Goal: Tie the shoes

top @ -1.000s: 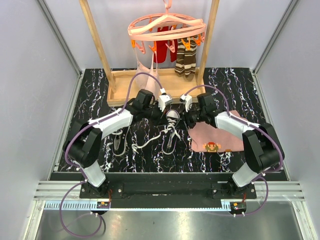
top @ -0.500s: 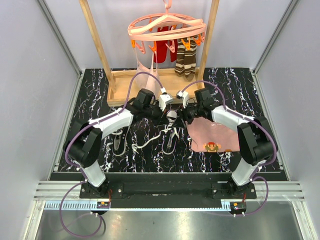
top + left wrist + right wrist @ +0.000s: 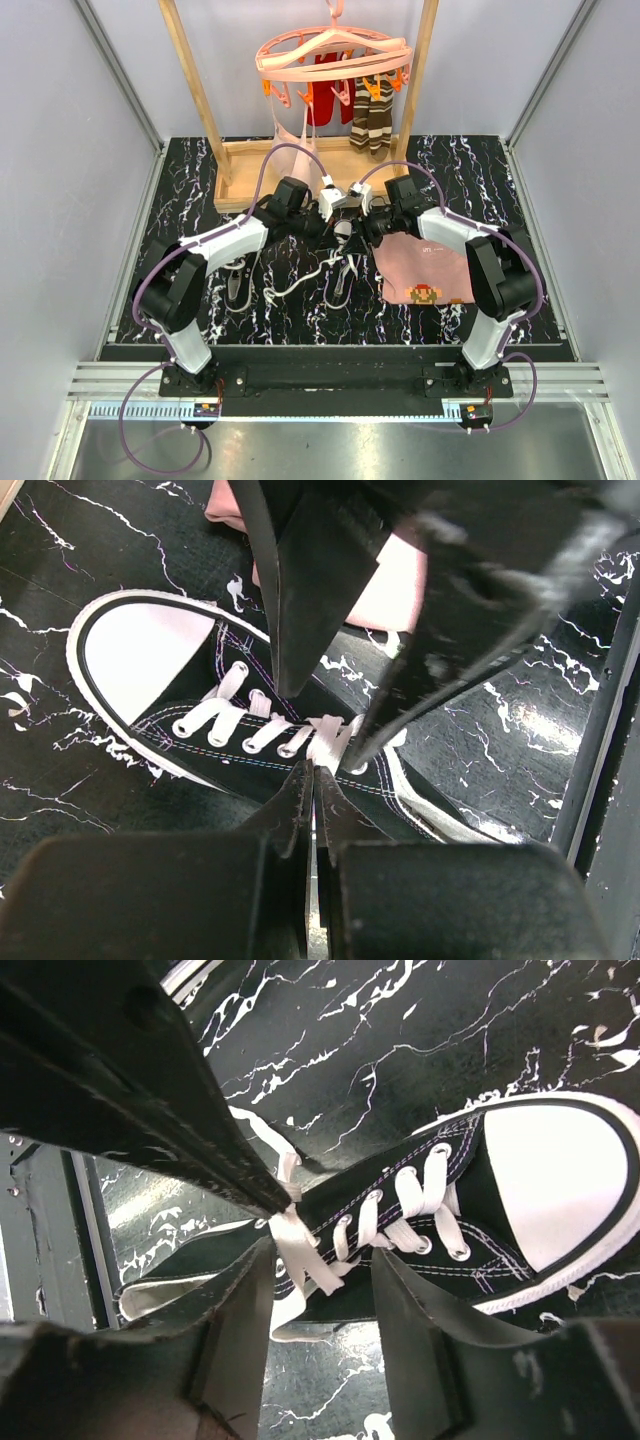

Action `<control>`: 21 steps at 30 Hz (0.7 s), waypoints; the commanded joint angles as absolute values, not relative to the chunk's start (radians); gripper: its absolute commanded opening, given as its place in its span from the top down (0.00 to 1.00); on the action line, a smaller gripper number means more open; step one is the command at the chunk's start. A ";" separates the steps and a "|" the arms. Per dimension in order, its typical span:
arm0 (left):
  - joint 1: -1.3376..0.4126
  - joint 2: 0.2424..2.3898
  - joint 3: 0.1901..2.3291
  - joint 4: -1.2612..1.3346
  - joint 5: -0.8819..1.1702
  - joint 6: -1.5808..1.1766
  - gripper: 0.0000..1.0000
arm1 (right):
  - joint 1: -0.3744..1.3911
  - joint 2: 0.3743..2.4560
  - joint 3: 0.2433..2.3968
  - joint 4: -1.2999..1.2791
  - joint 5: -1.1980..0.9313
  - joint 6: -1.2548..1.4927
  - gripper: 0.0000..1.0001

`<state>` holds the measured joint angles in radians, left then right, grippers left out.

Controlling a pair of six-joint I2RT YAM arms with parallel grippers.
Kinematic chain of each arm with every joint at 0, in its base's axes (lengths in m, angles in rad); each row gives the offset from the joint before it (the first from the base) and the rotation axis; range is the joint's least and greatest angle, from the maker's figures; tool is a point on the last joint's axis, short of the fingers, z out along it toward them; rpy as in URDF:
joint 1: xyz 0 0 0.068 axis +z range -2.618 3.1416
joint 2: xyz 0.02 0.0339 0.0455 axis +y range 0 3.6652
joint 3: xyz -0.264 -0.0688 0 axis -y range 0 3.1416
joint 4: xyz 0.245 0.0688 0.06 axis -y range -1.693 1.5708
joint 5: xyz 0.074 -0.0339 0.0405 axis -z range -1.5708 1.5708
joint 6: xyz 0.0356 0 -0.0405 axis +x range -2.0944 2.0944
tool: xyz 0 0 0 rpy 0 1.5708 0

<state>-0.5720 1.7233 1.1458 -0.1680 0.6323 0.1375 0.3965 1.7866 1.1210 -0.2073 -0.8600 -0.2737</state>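
One black sneaker (image 3: 343, 258) with a white toe cap lies mid-table, toe toward the rack; it also shows in the left wrist view (image 3: 190, 695) and the right wrist view (image 3: 480, 1200). The second sneaker (image 3: 237, 282) lies to its left, partly under the left arm. My left gripper (image 3: 333, 212) (image 3: 312, 772) hovers over the laced shoe, shut on a white lace (image 3: 300, 1255) near the top eyelets. My right gripper (image 3: 357, 213) (image 3: 322, 1260) faces it, open, its jaws on either side of that lace. Loose laces (image 3: 300, 280) trail between the shoes.
A pink cloth with a pixel figure (image 3: 430, 268) lies right of the shoe, under the right arm. A wooden rack (image 3: 250, 160) stands at the back with a pink clip hanger (image 3: 330, 50) holding striped socks (image 3: 372, 115) and red items.
My right gripper has moved left and back toward my left gripper, closing in over the shoe's laces. The left gripper has stayed nearly still.
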 commanded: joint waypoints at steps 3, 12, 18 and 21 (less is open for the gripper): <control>-0.566 1.726 1.189 -0.140 0.664 0.140 1.00 | 0.397 1.818 1.163 -0.180 -0.907 -0.269 0.58; -0.566 1.718 1.178 -0.140 0.670 0.120 1.00 | 0.420 1.806 1.126 -0.089 -0.890 -0.196 0.79; -0.568 1.707 1.172 -0.158 0.684 0.107 1.00 | 0.456 1.793 1.098 -0.065 -0.821 -0.210 1.00; -0.563 1.675 1.148 -0.187 0.727 0.135 0.91 | 0.462 1.760 1.056 -0.014 -0.784 -0.216 1.00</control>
